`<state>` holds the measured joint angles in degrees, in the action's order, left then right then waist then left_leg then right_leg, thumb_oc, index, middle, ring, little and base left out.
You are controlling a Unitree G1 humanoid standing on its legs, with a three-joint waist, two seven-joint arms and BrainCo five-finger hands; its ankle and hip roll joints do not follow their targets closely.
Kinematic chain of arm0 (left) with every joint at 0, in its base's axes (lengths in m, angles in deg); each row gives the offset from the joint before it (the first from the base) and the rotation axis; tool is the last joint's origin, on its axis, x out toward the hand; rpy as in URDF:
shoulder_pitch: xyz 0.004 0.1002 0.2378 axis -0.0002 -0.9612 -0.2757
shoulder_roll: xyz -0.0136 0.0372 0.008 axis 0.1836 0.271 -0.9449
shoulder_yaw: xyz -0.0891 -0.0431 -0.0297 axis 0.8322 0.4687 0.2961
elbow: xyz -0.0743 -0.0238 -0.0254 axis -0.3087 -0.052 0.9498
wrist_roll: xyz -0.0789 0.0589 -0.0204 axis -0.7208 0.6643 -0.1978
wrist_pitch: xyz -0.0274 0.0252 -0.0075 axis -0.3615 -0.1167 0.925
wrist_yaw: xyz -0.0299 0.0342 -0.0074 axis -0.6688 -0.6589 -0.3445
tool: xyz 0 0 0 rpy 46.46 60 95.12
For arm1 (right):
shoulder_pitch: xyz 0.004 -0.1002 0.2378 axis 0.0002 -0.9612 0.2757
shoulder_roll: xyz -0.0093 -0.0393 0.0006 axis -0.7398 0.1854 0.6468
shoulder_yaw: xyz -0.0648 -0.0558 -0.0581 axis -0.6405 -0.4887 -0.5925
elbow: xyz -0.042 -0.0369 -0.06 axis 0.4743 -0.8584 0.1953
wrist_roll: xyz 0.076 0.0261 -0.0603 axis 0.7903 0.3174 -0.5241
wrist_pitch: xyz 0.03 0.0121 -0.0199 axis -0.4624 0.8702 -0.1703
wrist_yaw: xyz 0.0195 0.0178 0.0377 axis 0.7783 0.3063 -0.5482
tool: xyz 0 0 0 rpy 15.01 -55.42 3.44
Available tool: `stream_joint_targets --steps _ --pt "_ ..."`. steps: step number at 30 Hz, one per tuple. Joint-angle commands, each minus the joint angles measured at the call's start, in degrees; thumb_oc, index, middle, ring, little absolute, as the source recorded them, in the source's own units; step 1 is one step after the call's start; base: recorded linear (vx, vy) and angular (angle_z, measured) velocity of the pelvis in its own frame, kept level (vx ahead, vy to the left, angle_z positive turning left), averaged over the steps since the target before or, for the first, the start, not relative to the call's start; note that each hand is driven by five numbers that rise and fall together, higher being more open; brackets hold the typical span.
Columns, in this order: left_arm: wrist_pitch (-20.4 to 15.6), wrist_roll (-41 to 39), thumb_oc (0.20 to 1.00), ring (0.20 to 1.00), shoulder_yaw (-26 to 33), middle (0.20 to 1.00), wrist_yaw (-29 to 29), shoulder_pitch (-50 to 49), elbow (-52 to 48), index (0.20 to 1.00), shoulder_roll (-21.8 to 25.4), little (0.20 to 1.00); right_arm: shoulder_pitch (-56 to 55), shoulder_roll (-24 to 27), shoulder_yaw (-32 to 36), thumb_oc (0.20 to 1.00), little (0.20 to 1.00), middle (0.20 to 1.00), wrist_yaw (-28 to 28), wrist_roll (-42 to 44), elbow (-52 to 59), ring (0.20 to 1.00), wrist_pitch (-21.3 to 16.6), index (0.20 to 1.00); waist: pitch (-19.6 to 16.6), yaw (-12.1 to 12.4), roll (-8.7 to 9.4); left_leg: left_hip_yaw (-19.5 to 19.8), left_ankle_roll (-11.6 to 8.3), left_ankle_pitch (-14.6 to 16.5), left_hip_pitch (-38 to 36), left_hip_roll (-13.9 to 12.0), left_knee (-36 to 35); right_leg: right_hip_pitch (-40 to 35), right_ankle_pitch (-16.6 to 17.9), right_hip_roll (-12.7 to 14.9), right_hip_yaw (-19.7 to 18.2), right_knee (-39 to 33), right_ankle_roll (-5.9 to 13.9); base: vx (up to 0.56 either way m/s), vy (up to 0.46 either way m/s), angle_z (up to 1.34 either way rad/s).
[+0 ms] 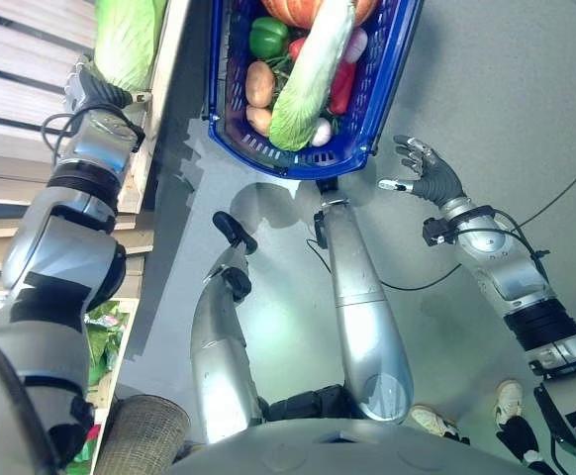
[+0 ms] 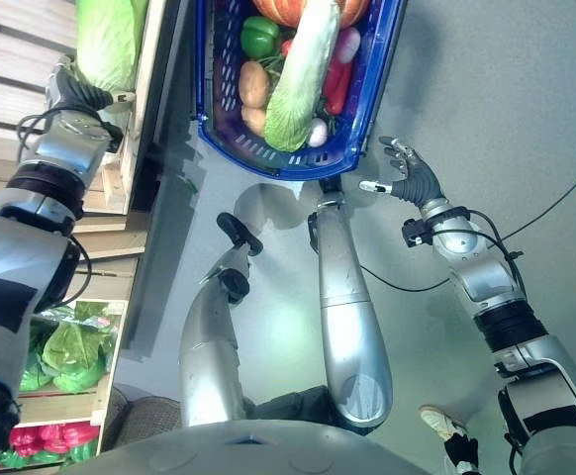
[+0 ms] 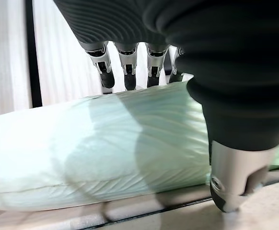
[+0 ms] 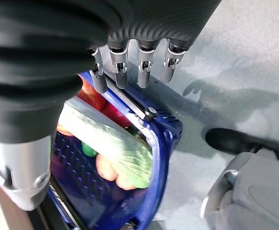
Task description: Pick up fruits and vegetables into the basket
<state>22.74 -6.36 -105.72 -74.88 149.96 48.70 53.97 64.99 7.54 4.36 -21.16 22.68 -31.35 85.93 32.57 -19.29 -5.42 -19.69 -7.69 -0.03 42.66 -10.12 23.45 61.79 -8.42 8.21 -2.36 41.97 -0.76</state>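
A pale green napa cabbage [image 1: 128, 40] lies on a wooden shelf [image 1: 31, 59] at the upper left. My left hand [image 1: 95, 91] is at it: straight fingers [image 3: 128, 72] reach over the cabbage [image 3: 106, 143], and the thumb [image 3: 233, 177] hangs on its near side. The blue basket [image 1: 298, 163] is raised above the grey floor. It holds another napa cabbage [image 1: 313, 74], a green pepper [image 1: 267, 37], potatoes [image 1: 259, 84], a pumpkin [image 1: 298, 10] and red vegetables. My right hand [image 1: 429, 176] hovers open just right of the basket's near corner [image 4: 161, 139], holding nothing.
Below the shelf, a crate holds leafy greens [image 2: 65, 351] and red produce [image 2: 55, 435]. A woven basket [image 1: 144, 435] sits at the lower left. White shoes [image 1: 509, 399] of a person show on the floor at the lower right.
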Motion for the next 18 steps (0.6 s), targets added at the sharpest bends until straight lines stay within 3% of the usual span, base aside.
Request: stream_joint_targets --steps 1,5,10,18 --pt "1.29 -4.24 1.000 1.000 -0.13 1.000 11.58 -3.13 4.51 1.000 -0.32 1.000 -3.14 -2.08 1.21 1.000 1.000 1.000 -0.88 3.56 3.20 1.000 -0.06 1.000 -2.78 -2.98 1.91 -1.00 -0.44 4.98 4.09 -0.54 8.08 -1.11 -0.21 -2.09 -1.63 -2.44 3.96 0.02 0.016 -0.09" --pt "3.20 -9.95 1.000 1.000 0.72 1.000 19.56 -5.19 4.80 1.000 -1.48 1.000 -3.86 -2.13 2.87 1.000 1.000 1.000 -0.84 5.53 4.41 1.000 2.05 1.000 -2.78 -3.54 1.98 -1.63 -0.23 4.99 4.22 -0.78 8.26 -0.81 -0.13 -2.38 -1.97 -2.58 3.71 0.03 0.037 -0.04" --pt "5.88 -15.42 1.000 1.000 2.37 1.000 24.37 -7.78 3.32 1.000 -2.40 1.000 -4.70 -2.28 4.16 1.000 1.000 1.000 -0.76 6.94 5.20 1.000 3.24 1.000 -2.78 -3.57 2.01 -1.65 0.06 5.10 4.52 -0.73 8.42 -0.77 -0.15 -2.67 -2.11 -2.83 3.46 0.01 0.010 -0.03" --pt "8.38 -33.79 1.000 1.000 6.09 1.000 32.08 -11.52 -1.25 1.000 -4.37 1.000 -6.18 -2.40 5.56 1.000 1.000 1.000 -2.43 7.76 6.85 1.000 3.99 1.000 -2.78 -3.41 1.99 -1.73 0.66 5.03 4.56 -0.60 8.10 -0.96 -0.26 -2.93 -2.08 -3.15 3.12 0.00 0.003 0.00"
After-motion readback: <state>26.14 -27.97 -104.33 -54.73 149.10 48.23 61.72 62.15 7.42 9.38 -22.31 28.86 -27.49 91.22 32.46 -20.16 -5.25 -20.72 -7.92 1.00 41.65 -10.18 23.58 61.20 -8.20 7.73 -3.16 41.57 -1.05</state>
